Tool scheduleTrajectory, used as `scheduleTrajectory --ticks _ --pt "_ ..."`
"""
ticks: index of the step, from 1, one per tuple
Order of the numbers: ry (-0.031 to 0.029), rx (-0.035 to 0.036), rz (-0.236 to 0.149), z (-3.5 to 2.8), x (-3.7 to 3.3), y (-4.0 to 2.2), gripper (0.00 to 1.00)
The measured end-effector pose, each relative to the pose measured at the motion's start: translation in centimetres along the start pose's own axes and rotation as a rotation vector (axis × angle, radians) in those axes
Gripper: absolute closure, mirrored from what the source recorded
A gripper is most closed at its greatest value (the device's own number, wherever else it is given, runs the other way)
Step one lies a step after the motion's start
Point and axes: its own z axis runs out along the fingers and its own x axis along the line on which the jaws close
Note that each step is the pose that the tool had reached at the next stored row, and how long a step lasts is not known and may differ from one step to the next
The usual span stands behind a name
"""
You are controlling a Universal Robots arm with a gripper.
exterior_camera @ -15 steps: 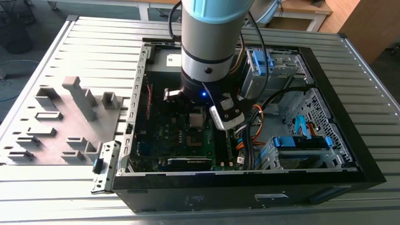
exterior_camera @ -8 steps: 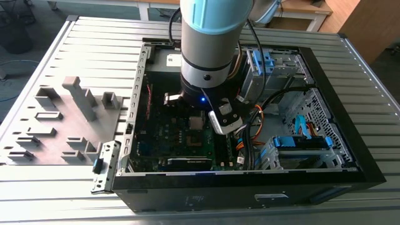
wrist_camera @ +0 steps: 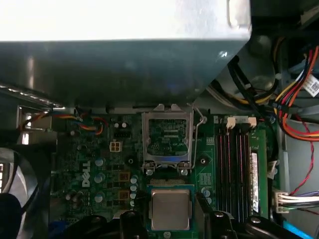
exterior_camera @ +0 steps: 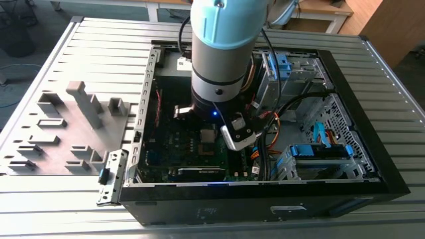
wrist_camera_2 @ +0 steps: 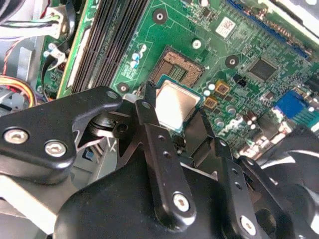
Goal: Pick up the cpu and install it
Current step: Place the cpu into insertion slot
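The cpu (wrist_camera_2: 174, 105), a small square chip with a silvery top, sits between my gripper's (wrist_camera_2: 174, 113) two black fingers (wrist_camera_2: 145, 112), which are shut on its opposite edges. It hangs low over the green motherboard (wrist_camera_2: 249, 45), overlapping one edge of the open socket (wrist_camera_2: 178, 67) with its dark centre. In the first wrist view the cpu (wrist_camera: 171, 209) lies just beside the socket's raised silver load plate (wrist_camera: 167, 137). In the exterior view the arm reaches down into the open computer case (exterior_camera: 371, 149), with the gripper (exterior_camera: 211, 133) over the board's middle.
Memory slots (wrist_camera: 237, 169) run beside the socket. A grey metal box (wrist_camera: 124, 50) overhangs the board, and bundled cables (wrist_camera: 299, 74) hang close by. Drive bays with blue tabs (exterior_camera: 319, 152) fill the case on the exterior view's right. A grey fixture block (exterior_camera: 73, 129) lies outside on the left.
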Motion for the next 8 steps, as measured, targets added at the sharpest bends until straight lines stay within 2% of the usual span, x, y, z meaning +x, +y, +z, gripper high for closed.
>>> scheduleTrajectory --ticks 8 --pt "0.0002 0.0003 -0.001 0.88 -0.01 -0.69 0.53"
